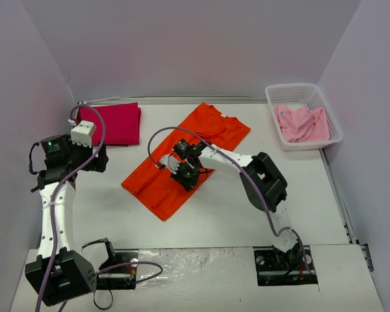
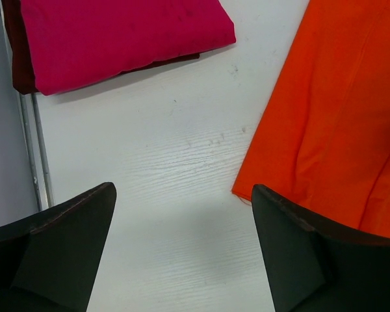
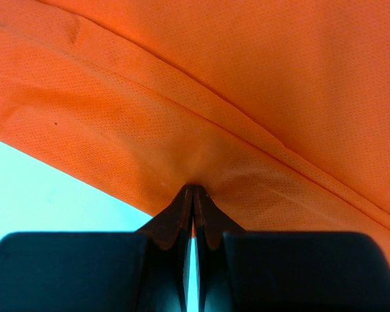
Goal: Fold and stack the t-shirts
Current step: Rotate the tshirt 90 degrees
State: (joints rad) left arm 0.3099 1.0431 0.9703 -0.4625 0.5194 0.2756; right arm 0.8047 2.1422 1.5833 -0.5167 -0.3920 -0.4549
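Black right gripper [image 3: 194,192] was clenched on a puckered fold of the orange t-shirt [image 1: 216,127], arm stretched low over table centre. Left gripper [image 2: 182,190] hung spread wide above bare white table [image 2: 175,162]. Folded magenta t-shirt [image 1: 117,123] lay at 10 o'clock. Pale pink t-shirt [image 1: 302,123] sat crumpled in the lattice basket [image 1: 289,87] at 2 o'clock.

White table [image 1: 237,218], orange t-shirt [image 1: 211,130] spread diagonally, folded magenta t-shirt [image 1: 117,123], white basket [image 1: 296,95]

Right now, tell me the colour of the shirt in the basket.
Pale pink shirt; top external view.
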